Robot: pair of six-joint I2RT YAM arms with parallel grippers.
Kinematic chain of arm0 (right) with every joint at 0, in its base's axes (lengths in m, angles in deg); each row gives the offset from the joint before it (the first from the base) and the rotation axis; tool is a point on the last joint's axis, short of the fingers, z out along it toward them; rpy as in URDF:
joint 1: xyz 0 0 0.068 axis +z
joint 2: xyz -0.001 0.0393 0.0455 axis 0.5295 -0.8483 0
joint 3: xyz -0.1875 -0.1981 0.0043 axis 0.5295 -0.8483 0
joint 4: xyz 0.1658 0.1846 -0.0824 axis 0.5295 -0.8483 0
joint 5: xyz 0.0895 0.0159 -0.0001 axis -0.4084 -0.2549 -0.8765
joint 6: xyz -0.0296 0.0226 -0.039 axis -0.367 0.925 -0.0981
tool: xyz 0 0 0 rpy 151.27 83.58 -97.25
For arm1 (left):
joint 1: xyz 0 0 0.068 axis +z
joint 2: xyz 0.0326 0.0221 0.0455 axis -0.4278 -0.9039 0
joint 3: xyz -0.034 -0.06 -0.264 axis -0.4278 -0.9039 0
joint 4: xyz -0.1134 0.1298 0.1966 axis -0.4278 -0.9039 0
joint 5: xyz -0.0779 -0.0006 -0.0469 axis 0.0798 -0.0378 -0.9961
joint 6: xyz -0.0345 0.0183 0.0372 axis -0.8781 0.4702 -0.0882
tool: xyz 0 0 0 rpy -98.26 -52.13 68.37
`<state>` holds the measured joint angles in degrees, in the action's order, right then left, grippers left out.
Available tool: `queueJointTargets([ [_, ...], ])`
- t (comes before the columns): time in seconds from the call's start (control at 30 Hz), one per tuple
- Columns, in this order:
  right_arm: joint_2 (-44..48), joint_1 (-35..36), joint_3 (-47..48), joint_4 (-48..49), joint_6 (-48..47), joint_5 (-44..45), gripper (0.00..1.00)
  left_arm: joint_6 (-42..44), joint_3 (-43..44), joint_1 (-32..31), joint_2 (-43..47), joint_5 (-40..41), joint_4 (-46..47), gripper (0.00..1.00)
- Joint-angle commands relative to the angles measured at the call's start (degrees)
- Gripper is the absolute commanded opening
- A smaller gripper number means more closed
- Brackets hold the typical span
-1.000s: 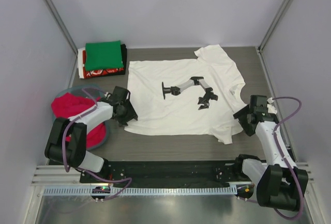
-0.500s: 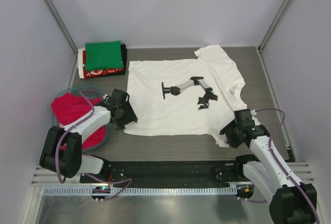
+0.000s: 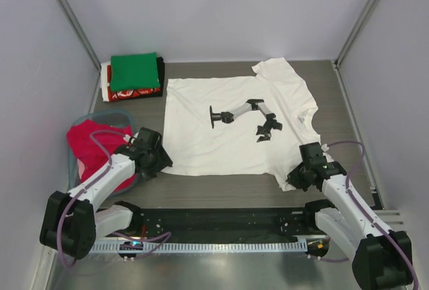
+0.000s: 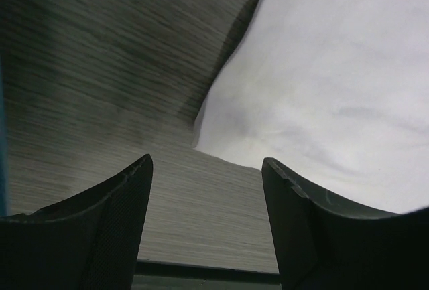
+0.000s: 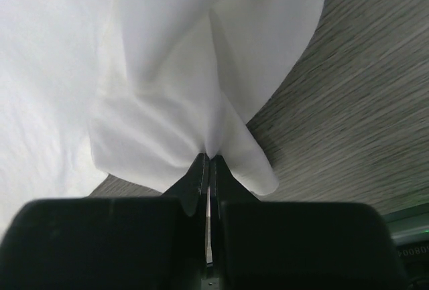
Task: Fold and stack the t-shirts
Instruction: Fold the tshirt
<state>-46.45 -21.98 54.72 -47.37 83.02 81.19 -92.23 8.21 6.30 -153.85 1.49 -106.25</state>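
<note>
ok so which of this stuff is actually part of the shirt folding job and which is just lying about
Part of the job:
white t-shirt, sleeve pinched by the right pincer
left pincer, open at the shirt's other near corner
folded stack: green, black, red-and-white tees
red t-shirt, in the grey-blue tub

Just lying about:
the grey-blue tub itself

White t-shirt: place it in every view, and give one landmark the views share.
Top external: white t-shirt lies spread flat mid-table, print up.
Left wrist: white t-shirt fills the upper right, its corner just ahead of the left gripper, jaws open.
Right wrist: white t-shirt fills the top and left, a fold pinched in the right gripper, jaws shut.
Shared landmark: the grey wood-grain table.
</note>
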Motion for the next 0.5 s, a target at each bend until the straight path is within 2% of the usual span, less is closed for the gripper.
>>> queueJointTargets([
  [0.0,2.5,0.3,3.2,-1.0,-1.4,2.5,0.01,-4.6,-1.5,-0.1,2.6,4.4,-2.6,0.67],
  [0.17,2.6,0.3,8.1,-4.2,-3.9,2.9,0.01,-6.9,-3.4,-0.2,2.5,6.0,0.1,0.63],
  [0.47,5.6,0.2,11.1,-7.0,-4.8,3.6,0.01,-6.7,-2.8,-0.4,-3.5,5.4,5.1,0.44],
])
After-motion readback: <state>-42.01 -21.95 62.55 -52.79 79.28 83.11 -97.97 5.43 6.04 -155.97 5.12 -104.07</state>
